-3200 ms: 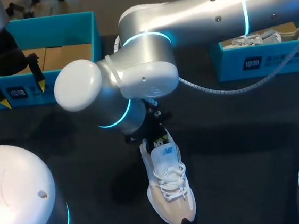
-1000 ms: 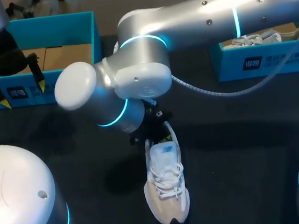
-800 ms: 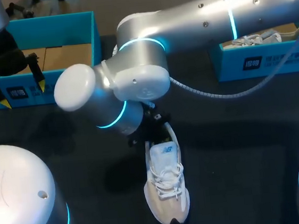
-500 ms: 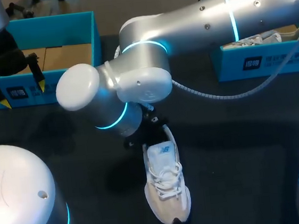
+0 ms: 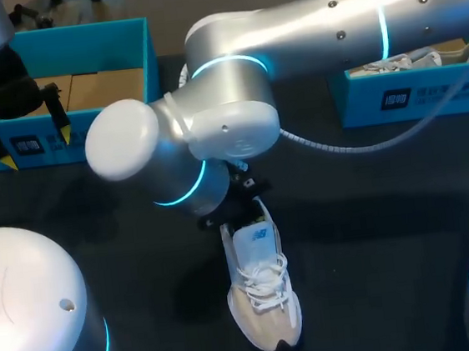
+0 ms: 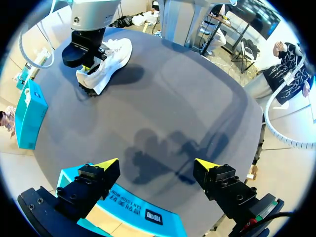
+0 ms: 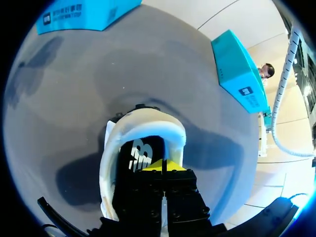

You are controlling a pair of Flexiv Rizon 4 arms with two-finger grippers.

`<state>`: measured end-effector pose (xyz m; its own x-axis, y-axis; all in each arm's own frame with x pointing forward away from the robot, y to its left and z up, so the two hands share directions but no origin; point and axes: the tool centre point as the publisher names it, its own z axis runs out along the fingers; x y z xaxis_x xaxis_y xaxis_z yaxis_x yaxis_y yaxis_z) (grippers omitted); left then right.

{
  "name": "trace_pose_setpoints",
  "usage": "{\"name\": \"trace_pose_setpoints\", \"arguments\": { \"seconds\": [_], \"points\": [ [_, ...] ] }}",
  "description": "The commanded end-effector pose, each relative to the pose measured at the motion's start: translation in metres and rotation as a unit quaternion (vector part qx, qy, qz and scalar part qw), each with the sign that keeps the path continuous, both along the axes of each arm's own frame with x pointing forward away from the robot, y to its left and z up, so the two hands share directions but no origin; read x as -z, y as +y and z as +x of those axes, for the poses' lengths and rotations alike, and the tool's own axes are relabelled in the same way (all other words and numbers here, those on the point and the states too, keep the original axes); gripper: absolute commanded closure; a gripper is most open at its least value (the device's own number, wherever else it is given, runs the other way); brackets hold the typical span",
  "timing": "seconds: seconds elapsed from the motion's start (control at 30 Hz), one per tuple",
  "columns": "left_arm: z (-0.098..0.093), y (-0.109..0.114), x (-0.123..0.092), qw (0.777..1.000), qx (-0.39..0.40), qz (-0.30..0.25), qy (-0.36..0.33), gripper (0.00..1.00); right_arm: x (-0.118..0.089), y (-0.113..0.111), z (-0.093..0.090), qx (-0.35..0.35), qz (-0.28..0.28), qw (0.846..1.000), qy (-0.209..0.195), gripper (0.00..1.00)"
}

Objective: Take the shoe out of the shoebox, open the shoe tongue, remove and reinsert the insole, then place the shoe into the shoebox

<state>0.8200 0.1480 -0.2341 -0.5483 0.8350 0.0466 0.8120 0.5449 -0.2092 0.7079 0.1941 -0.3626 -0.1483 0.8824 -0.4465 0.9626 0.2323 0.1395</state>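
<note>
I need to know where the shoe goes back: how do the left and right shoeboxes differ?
The left shoebox shows bare brown floor and no shoe, while the right shoebox holds a white shoe. The left gripper hangs open just in front of the left shoebox; no gripper is near the right shoebox, only my right arm crossing above it. Both are teal, lidless and at the table's far side.

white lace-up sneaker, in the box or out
Out: the white lace-up sneaker sits sole-down on the bare dark table.

Place: a robotics lab, I'd say.
Signs: my right arm, ringed in cyan light, over a dark tabletop; teal shoeboxes.
</note>
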Motion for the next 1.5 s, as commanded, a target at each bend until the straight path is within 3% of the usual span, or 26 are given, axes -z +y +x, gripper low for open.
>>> {"name": "trace_pose_setpoints", "arguments": {
  "seconds": [0.03, 0.43, 0.73, 0.83, 1.17, 1.5],
  "points": [
    [-0.001, 0.000, -0.001, 1.000, 0.000, 0.001, -0.002, 0.00, 0.010, -0.007, 0.002, -0.002, 0.012, 1.000, 0.006, 1.00],
    [-0.001, 0.000, -0.001, 1.000, 0.000, 0.001, -0.002, 0.00, 0.032, -0.009, 0.005, 0.005, 0.005, 1.000, 0.019, 1.00],
    [-0.001, 0.000, -0.001, 1.000, 0.000, 0.001, -0.002, 0.00, 0.038, 0.003, 0.000, -0.004, 0.046, 0.998, 0.032, 1.00],
    [-0.001, 0.000, -0.001, 1.000, 0.000, 0.001, -0.002, 0.00, 0.034, 0.006, -0.004, -0.003, 0.045, 0.998, 0.034, 1.00],
    [-0.001, 0.000, -0.001, 1.000, 0.000, 0.001, -0.002, 0.00, -0.008, -0.001, -0.002, -0.006, 0.035, 0.999, 0.003, 1.00],
    [-0.001, 0.000, -0.001, 1.000, 0.000, 0.001, -0.002, 0.00, -0.001, 0.007, 0.010, -0.039, 0.094, 0.995, -0.009, 1.00]
  ]
}}
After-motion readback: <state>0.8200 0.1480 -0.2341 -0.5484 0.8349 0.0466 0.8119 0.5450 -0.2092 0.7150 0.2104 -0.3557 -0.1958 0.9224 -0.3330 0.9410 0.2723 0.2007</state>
